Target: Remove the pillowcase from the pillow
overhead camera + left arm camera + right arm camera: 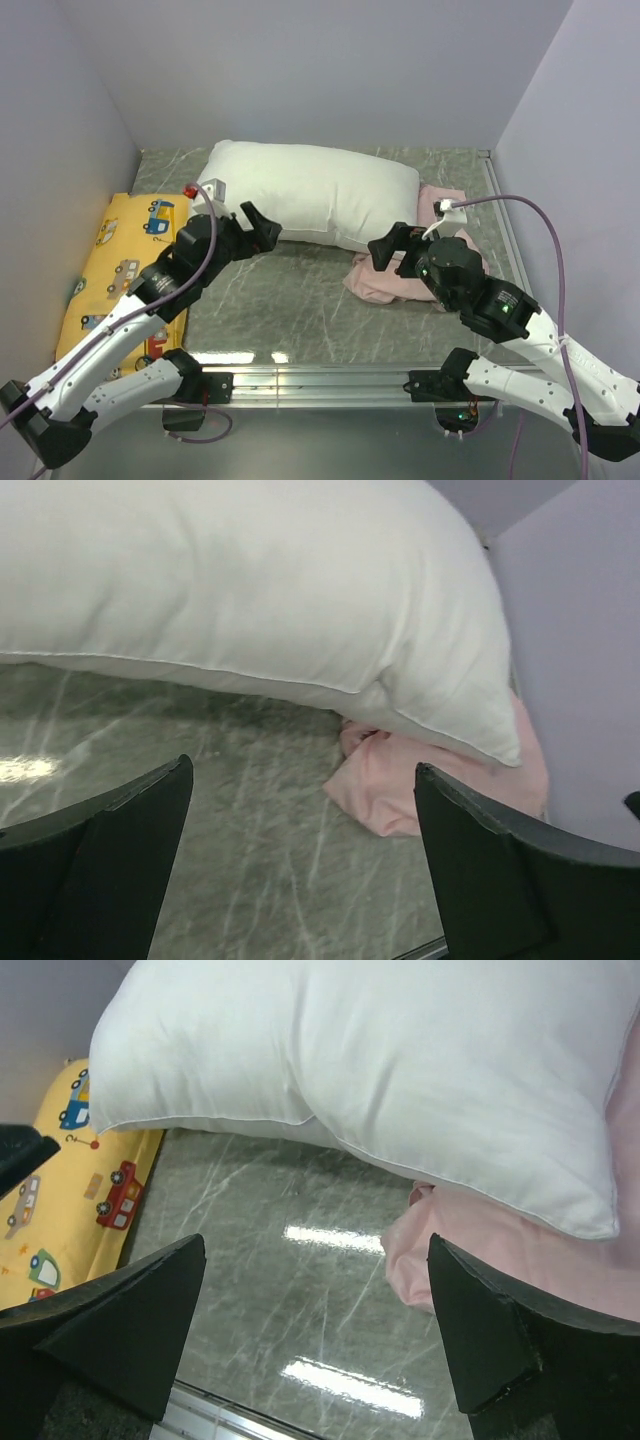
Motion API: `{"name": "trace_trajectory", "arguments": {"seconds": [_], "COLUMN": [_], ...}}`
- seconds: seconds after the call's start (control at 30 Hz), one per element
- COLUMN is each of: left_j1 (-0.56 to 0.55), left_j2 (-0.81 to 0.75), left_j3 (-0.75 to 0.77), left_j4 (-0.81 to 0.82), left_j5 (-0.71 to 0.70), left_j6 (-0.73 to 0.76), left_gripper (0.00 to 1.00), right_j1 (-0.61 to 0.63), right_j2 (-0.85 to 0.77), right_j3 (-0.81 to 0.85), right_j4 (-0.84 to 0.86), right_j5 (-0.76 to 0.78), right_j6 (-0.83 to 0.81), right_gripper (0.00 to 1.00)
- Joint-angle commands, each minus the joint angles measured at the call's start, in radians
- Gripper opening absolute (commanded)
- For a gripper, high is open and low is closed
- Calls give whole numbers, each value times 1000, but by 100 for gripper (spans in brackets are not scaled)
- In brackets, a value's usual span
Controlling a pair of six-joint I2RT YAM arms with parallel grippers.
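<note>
While both arms are hovering over the table [290, 310], I'm reading the left gripper [262, 224] as wide open and holding nothing. Its fingers [100, 870] are framing bare tabletop in the left wrist view. Right gripper [383, 250] is also standing wide open, with tabletop and a bit of the pillowcase showing between its fingers [510, 1350].

The pillow [310, 195] is lying bare along the far edge of the table, roughly centred, long side running left to right. The pillowcase [375, 283] is sitting off it in a crumpled heap toward the right edge, pale pink side showing. The pillow's right end is resting on part of that heap.

Left gripper is pointing at the pillow's near-left side, close but apart from it. Right gripper is hanging just beside the near-left edge of the pillowcase heap; it isn't touching the fabric.

A yellow pillow [110, 270] with cartoon vehicles is lying along the left edge, its far end close to the white pillow's left end.
</note>
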Motion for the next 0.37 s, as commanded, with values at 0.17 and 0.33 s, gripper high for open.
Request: {"name": "trace_trajectory", "arguments": {"seconds": [0.17, 0.33], "left_j1": [0, -1], "left_j2": [-120, -138], "left_j3": [-76, -71], "left_j4": [-31, 7], "left_j5": [-79, -59], "left_j6": [58, 73], "left_gripper": [97, 96], "right_j1": [1, -1], "right_j2": [23, 23], "right_j3": [18, -2], "right_j4": [3, 21], "right_j5": [41, 38], "right_j6": [-41, -51], "right_gripper": [99, 100]}}
